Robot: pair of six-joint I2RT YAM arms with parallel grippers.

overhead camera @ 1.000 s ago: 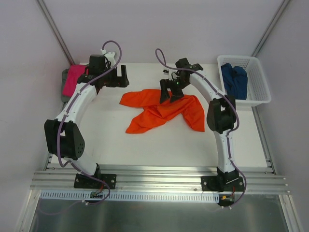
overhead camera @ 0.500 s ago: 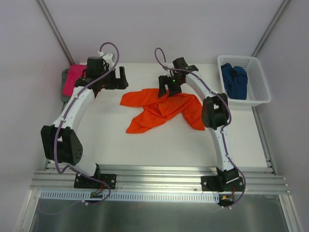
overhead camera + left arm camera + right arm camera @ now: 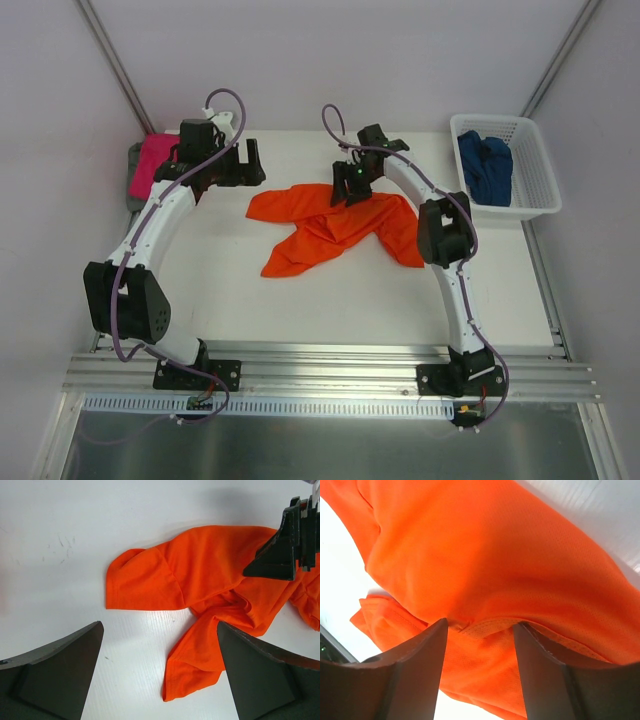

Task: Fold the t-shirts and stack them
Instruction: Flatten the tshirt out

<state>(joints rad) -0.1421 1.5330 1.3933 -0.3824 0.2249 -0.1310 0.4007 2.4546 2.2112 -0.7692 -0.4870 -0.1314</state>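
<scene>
Orange t-shirt [image 3: 335, 225] crumpled mid-table, spreading step in hand. My right gripper [image 3: 480, 625] sits on its middle, jaws part-open astride hem, no pinch yet. Left gripper [image 3: 238, 168] wide open, hovering far left. Next, I judge: pinch, pull flat.

Central t-shirt [image 3: 330, 228] on the surface [image 3: 240, 290]; 2 stacked t-shirts [image 3: 152, 162] far left; 4th t-shirt [image 3: 485, 165] in the basket [image 3: 545, 175], far right.
</scene>
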